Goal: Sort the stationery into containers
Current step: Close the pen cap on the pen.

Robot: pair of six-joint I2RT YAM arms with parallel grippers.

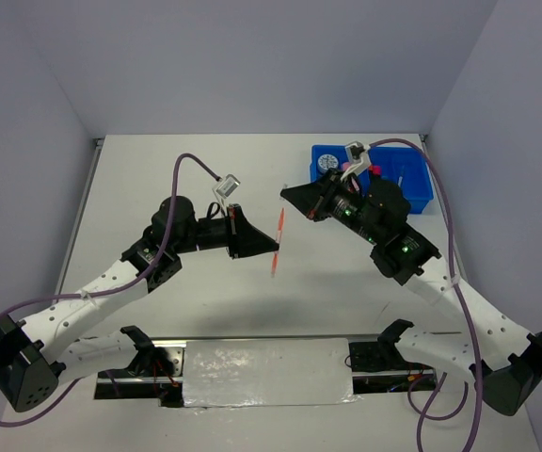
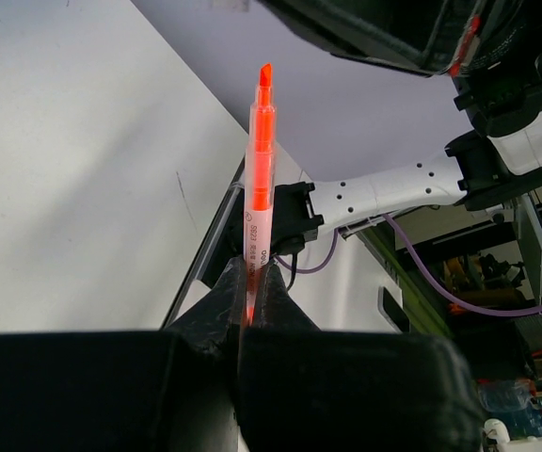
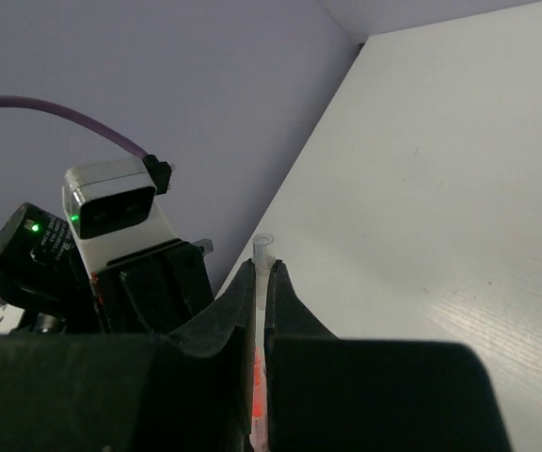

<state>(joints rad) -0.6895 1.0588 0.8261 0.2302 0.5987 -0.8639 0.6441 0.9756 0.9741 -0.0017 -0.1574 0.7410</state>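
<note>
My left gripper (image 1: pixel 273 248) is shut on a thin orange pen (image 1: pixel 278 234) and holds it above the table's middle. In the left wrist view the pen (image 2: pixel 260 169) stands up from the closed fingertips (image 2: pixel 250 268) with its orange tip bare. My right gripper (image 1: pixel 286 195) is just beyond the pen's far end. In the right wrist view it (image 3: pixel 263 266) is shut on a clear tube-like cap (image 3: pixel 263 247) with orange showing lower between the fingers. The blue tray (image 1: pixel 412 193) lies at the far right, partly hidden by the right arm. It holds a blue-white tape disc (image 1: pixel 327 163).
A pink-red capped item (image 1: pixel 376 170) shows in the tray behind the right wrist. Purple cables arc over both arms. The left arm's camera housing (image 3: pixel 111 202) faces the right gripper closely. Grey walls enclose the table at the back and sides.
</note>
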